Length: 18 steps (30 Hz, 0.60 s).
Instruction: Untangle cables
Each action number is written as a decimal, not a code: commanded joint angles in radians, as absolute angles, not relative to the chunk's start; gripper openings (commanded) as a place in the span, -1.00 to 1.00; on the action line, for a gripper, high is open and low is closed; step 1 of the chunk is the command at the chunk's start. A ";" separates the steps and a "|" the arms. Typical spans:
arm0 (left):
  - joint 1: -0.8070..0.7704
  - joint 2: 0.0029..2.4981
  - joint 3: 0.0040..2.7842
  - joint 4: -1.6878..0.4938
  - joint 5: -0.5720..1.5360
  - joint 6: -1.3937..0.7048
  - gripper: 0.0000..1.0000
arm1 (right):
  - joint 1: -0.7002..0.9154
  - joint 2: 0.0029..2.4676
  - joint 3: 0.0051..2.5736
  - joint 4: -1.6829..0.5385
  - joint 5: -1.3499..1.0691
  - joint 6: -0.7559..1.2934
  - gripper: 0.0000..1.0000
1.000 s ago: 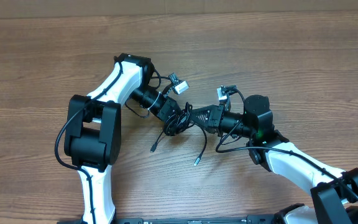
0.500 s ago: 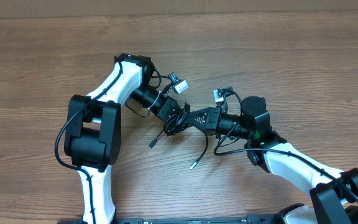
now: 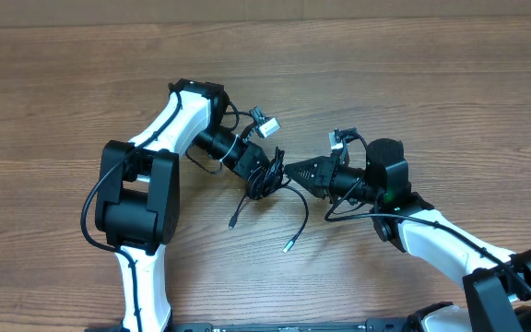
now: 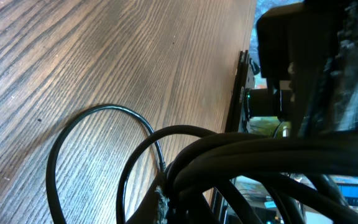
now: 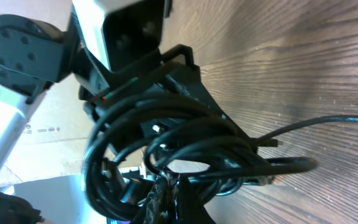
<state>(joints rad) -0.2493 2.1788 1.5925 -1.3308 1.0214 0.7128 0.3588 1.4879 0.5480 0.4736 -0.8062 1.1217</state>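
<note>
Black cables [image 3: 264,182] in a tangle between both arms' closed jaws

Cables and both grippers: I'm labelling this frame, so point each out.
cables [image 3: 258,190], overhead view, middle of the bunch.
left gripper [image 3: 265,174], overhead view, tip between its fingertips.
right gripper [image 3: 289,171], overhead view, tip between its fingertips.

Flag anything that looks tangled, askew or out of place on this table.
Only the cables stand out: a knotted black bunch mid-table, pinched between the left gripper and the right gripper, both shut on it. Two loose ends trail from it onto the table. Nothing looks spilled or broken.
</note>
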 commanded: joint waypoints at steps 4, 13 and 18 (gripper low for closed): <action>-0.256 2.190 1.612 -1.331 1.067 0.709 -0.92 | 0.396 1.489 0.556 0.469 -0.805 1.091 -0.93; -0.256 2.190 1.612 -1.318 1.084 0.651 -0.91 | 0.458 1.489 0.556 0.468 -0.805 1.091 -0.92; -0.256 2.190 1.612 -1.284 1.113 0.596 -0.92 | 0.501 1.489 0.556 0.464 -0.789 1.090 -0.92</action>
